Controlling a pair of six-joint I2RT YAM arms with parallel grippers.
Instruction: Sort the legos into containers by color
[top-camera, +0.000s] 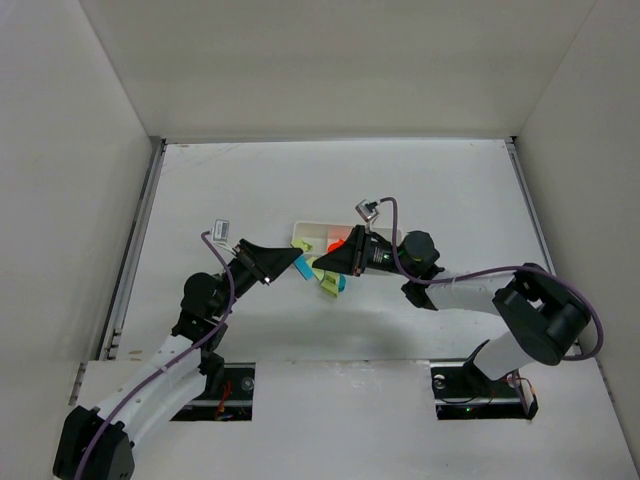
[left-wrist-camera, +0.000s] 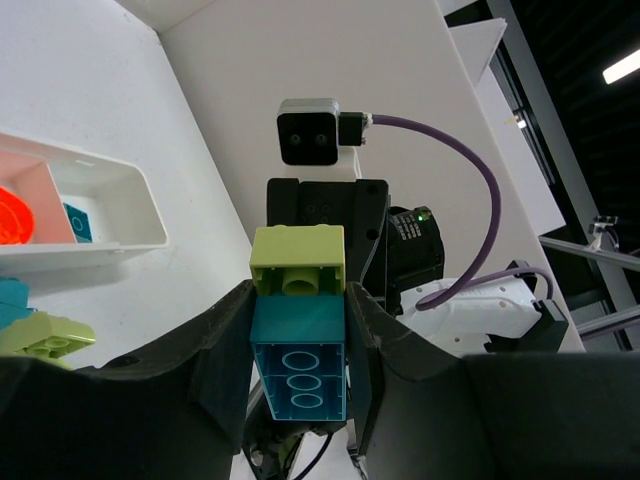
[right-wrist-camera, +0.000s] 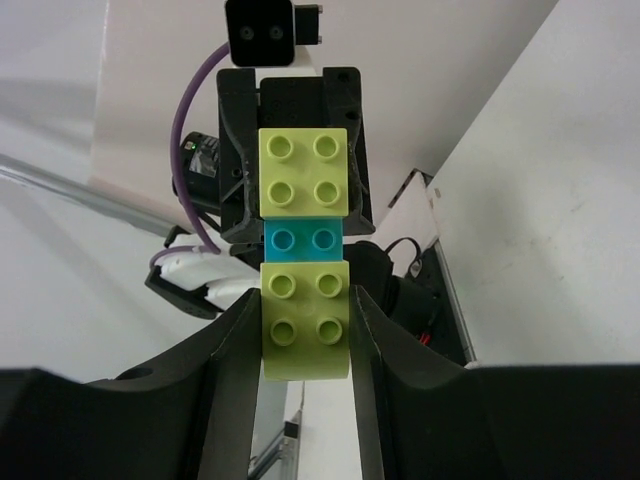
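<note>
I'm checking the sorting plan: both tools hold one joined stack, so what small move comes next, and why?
Probably open the left tool briefly to regrip the stack. The left tool clamps the cyan brick, the right tool clamps a yellow-green brick, and these are stuck together; colours must separate before going into the tray.

White table (top-camera: 450, 190) bearing a white tray (left-wrist-camera: 120, 240), a yellow-green lego (left-wrist-camera: 45, 335) and a cyan lego (left-wrist-camera: 12, 298) just beside it
</note>
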